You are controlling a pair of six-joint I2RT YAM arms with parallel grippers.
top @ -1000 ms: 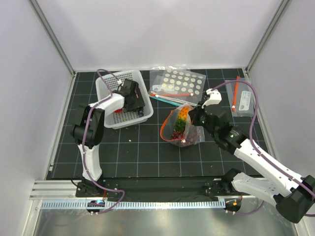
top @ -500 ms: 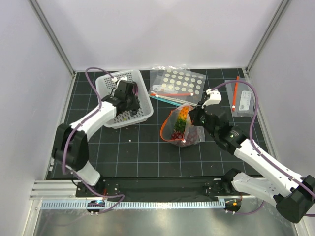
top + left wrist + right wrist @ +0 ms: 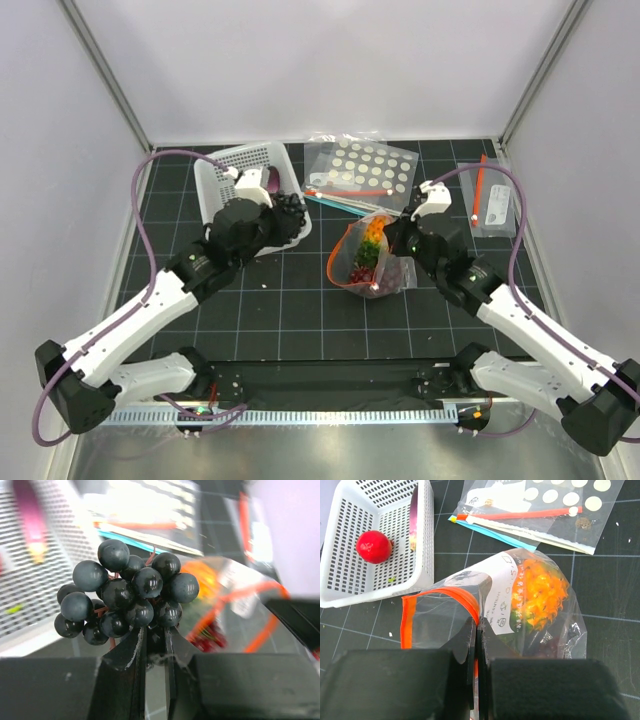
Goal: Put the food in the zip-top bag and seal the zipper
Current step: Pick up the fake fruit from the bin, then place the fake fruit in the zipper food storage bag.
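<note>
The job looks partway done. The pineapple [image 3: 542, 597] is inside the clear bag [image 3: 506, 611], along with some dark red bits too blurred to name. The grape bunch [image 3: 127, 597] is in the air, with the left gripper [image 3: 153, 639] clamped on its stem from below. In the overhead view it hangs over the near right corner of the white basket [image 3: 350, 580], short of the bag. A red apple [image 3: 373, 546] lies in that basket, so it has yet to go in. The orange zip strip [image 3: 445, 594] stands in an open loop, so sealing is not yet done. The right gripper [image 3: 476, 630] is pinched shut on the strip at the mouth's rim, holding the bag up on the worktop [image 3: 300, 310]. The mouth faces left, toward the basket, and the stretch of worktop between them is bare, which gives the grapes a short way in. The tight spots, as I judge them, are the basket wall just beside the bunch and the right gripper crowding one side of the mouth. A dotted bag [image 3: 362, 168] lies just behind, out of that path.
</note>
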